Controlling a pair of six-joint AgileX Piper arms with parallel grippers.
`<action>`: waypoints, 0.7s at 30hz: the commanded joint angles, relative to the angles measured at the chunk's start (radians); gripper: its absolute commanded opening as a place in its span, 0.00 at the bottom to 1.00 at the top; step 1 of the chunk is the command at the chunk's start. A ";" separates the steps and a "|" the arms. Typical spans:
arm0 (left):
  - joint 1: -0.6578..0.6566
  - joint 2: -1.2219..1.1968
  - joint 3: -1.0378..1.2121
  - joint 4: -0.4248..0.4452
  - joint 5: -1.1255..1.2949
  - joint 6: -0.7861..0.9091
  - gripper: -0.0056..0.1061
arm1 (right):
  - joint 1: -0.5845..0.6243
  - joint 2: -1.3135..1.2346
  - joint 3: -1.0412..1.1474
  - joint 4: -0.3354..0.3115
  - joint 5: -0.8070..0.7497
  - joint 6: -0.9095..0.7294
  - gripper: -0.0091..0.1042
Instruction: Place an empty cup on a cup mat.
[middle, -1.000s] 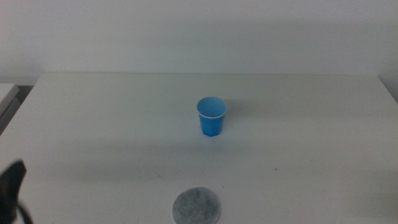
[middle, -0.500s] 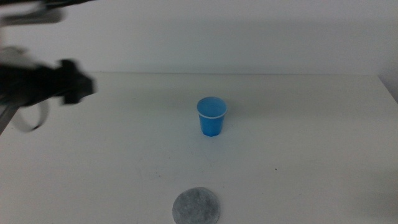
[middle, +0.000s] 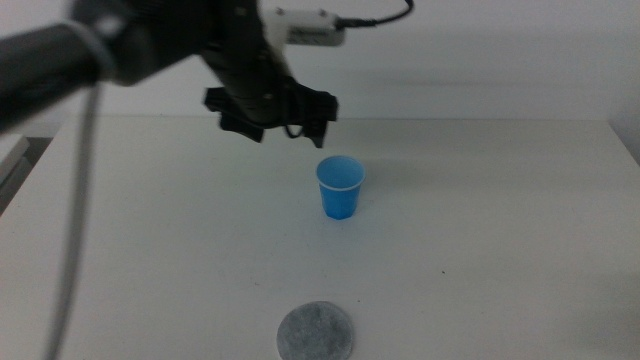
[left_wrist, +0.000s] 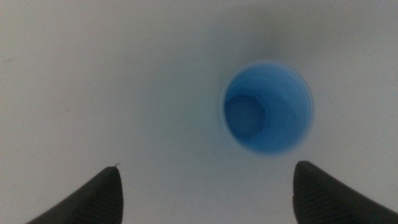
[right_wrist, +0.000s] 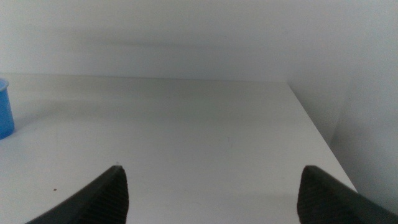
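The small blue cup (middle: 340, 187) stands upright and empty near the middle of the white table. The round grey cup mat (middle: 315, 332) lies flat at the front edge, well apart from the cup. My left gripper (middle: 272, 112) hangs open in the air above and to the left of the cup. In the left wrist view I look straight down into the empty cup (left_wrist: 268, 107), which sits between the spread jaws but ahead of them. My right gripper (right_wrist: 211, 186) is open and empty at the right side, out of the middle view; the cup (right_wrist: 5, 109) shows far off there.
The white table (middle: 500, 230) is bare apart from the cup and mat. A wall runs behind its far edge. The table's right edge (right_wrist: 314, 130) shows in the right wrist view.
My left arm has swung in from the far left, from the table's left edge to just above and to the left of the cup. The cup and mat have not moved.
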 joint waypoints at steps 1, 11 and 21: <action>-0.018 0.095 -0.108 0.005 0.050 -0.011 0.89 | 0.002 -0.005 0.003 -0.005 -0.007 -0.004 0.90; -0.027 0.353 -0.257 0.001 -0.033 -0.011 0.89 | 0.002 -0.005 0.003 -0.005 -0.007 -0.004 0.90; -0.027 0.399 -0.257 -0.069 -0.053 -0.011 0.54 | 0.002 -0.005 0.003 -0.005 -0.007 -0.004 0.90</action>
